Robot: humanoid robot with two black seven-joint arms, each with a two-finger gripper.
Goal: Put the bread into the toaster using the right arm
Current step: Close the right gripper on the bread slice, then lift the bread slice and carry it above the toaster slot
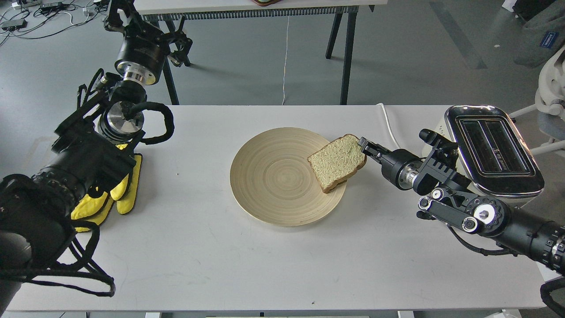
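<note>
1. My right gripper (364,148) is clamped on the right edge of the bread (336,162).
2. The bread sits tilted over the right rim of the plate (269,176), which holds nothing else.
3. The toaster (494,150) stands beyond my right arm (463,198); both slots are empty.
4. My left gripper (112,196) is raised clear of the table (282,265); I cannot tell its state.

Lying near the middle of a white table (185,265): a round, pale wooden plate (269,176) with ringed grain. Standing beyond it at twelve o'clock on the grey floor (397,57): a second table (247,6) with black legs. Trailing at eleven o'clock: loose cables (39,13).
</note>
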